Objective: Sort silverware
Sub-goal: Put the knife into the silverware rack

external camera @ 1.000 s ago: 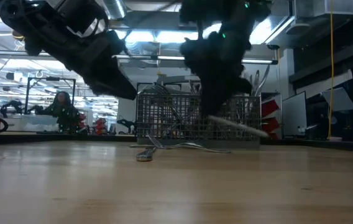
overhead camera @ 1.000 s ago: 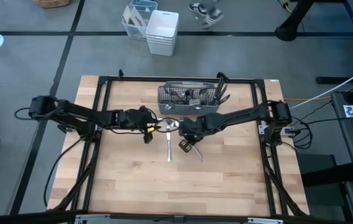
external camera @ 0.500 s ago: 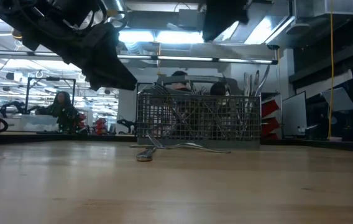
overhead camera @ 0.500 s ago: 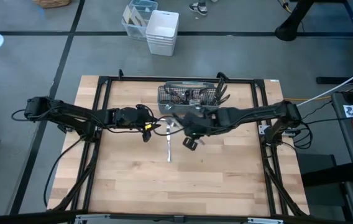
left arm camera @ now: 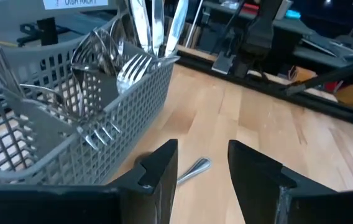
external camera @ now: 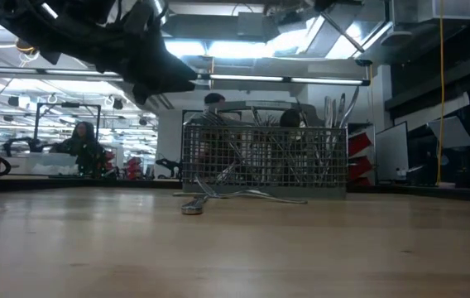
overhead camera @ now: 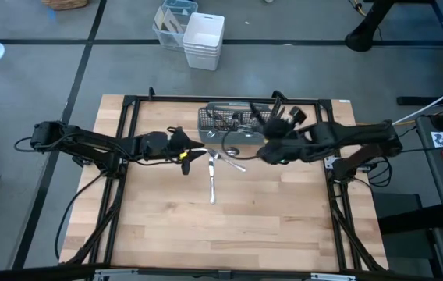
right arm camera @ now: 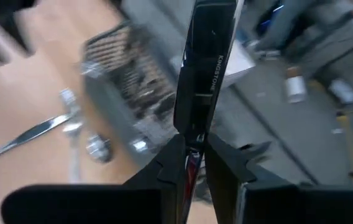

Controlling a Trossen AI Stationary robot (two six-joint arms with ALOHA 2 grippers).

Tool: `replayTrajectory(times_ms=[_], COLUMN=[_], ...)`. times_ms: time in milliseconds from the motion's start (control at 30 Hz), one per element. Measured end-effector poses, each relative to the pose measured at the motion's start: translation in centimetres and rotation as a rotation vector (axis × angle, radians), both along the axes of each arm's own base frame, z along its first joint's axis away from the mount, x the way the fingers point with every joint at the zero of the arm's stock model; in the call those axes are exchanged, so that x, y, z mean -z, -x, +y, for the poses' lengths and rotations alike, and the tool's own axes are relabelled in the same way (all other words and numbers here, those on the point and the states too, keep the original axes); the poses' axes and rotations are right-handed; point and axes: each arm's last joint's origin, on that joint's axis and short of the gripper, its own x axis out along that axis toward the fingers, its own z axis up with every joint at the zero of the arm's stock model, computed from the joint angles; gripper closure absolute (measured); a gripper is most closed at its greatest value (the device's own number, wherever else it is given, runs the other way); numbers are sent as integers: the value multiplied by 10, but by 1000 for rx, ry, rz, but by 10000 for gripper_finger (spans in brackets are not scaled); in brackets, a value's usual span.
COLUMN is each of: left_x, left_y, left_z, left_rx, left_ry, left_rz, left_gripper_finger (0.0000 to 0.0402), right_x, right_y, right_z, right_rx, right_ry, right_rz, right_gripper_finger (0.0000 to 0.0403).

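Observation:
A grey mesh caddy [overhead camera: 237, 117] [external camera: 260, 157] at the table's far middle holds upright forks and other silverware [left arm camera: 136, 59]. A few loose pieces [overhead camera: 212, 183] [external camera: 194, 207] lie flat on the wood in front of it. My left gripper [overhead camera: 194, 156] [left arm camera: 204, 168] hovers open beside the caddy's left end, above a handle tip [left arm camera: 196, 167] that lies on the table. My right gripper [overhead camera: 276, 129] [right arm camera: 194, 155] is raised high near the caddy's right end, shut on a knife [right arm camera: 204, 68]. My right gripper pinches one end of the knife [right arm camera: 192, 134] between its two fingers. The flat, dark-reflecting length with lettering on it runs out well past the fingertips. The knife is lifted clear of the table and of the caddy.
A black frame [overhead camera: 128, 105] borders the table's working area. On the floor beyond the far edge stand white bins [overhead camera: 203, 39]. The near half of the wooden table [overhead camera: 229, 234] is bare wood. People show in the room behind, in the low view.
My right gripper has risen steeply from the loose pieces with the knife in its hold, going toward the table's far right and rolling at the wrist. My left gripper has risen a little and tipped up toward level, and it stays open.

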Motion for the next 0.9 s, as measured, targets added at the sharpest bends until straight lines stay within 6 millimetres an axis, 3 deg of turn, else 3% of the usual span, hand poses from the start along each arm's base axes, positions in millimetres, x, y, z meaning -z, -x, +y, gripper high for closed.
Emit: replayTrajectory(times_ms=[167, 533, 900], left_x=[-1, -2, -2], left_y=[0, 0, 0], left_z=[0, 1, 1], left_rx=[0, -24, -52], left_ry=[-1, 22, 17], left_rz=[-13, -25, -24], left_gripper_finger=[269, 269, 269], right_x=[5, 54, 101], right_y=[19, 52, 38], right_z=[-7, -17, -40], right_rx=[75, 180, 167], right_ry=[147, 259, 319], right_rz=[0, -204, -338], right_gripper_finger=[345, 345, 345])
